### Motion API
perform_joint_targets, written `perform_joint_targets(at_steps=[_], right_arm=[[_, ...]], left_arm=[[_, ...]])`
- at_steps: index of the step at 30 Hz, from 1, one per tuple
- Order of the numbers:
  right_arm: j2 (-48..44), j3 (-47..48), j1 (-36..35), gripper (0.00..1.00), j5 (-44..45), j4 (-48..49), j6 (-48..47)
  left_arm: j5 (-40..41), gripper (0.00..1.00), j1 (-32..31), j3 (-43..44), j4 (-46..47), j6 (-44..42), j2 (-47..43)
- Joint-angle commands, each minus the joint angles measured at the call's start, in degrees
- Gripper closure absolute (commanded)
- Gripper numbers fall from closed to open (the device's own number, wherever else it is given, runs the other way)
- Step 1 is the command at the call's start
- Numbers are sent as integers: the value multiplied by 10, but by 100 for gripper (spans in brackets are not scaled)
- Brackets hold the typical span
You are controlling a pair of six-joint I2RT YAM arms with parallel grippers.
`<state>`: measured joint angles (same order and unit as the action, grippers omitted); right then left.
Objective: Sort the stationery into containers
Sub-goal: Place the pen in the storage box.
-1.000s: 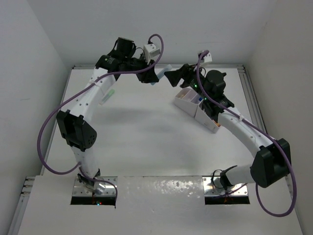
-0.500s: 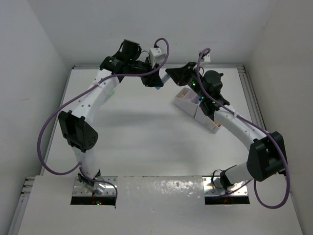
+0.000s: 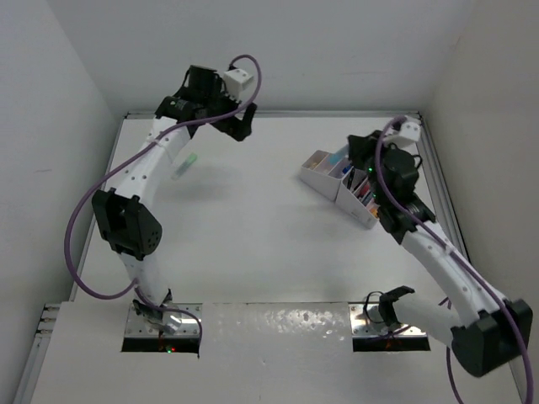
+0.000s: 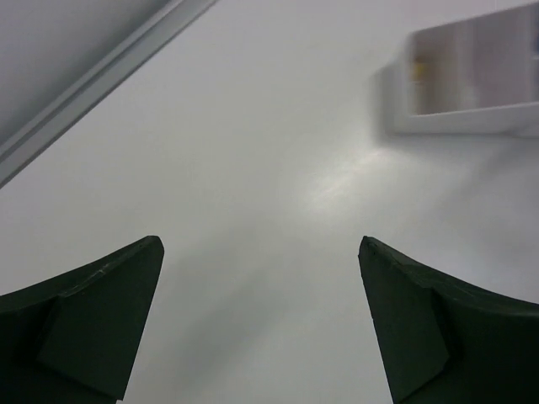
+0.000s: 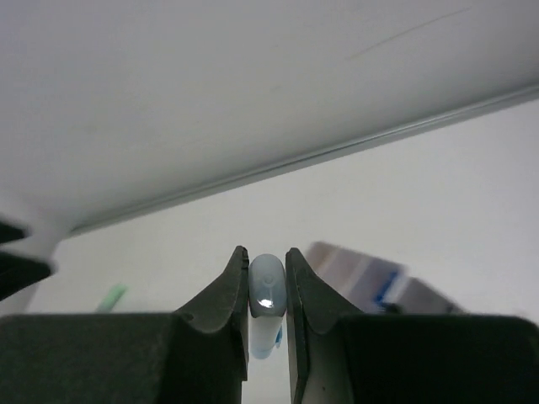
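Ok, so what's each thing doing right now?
Left jaws: wide open, empty.
Right jaws: shut, gripping.
Pale blue marker: pinched by its end in the right jaws.
Green marker: lying loose on the table.
Organiser: standing on the table, stationery inside.

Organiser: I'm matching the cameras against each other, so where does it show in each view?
Top external: organiser, right of centre.
Left wrist: organiser, blurred, top right corner.
Right wrist: organiser, a lilac blur low, right of centre.
Shared landmark: table's rim, in all three views.
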<state>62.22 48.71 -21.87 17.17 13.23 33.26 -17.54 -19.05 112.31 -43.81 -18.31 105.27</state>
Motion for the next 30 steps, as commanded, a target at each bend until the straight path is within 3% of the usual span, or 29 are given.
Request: perform_joint_targets(at_steps=[1,6,10,28,30], right_arm=[[-75,-41,40,100,154,-97,-52],[-91,-82,134,100,136,-181,-45],[-76,-120,184,100,85,-150,-20],[-10,-214,211,100,40,-30,30],[-13,-220,211,95,42,-30,30]], left_arm=[[162,0,54,-49,22,8,-29],[199,0,110,-100,27,-1,-24],[199,1,141,-113,22,5,-12],[231,7,206,-166,37,-19,33],[230,7,209,-169,40,-21,37]])
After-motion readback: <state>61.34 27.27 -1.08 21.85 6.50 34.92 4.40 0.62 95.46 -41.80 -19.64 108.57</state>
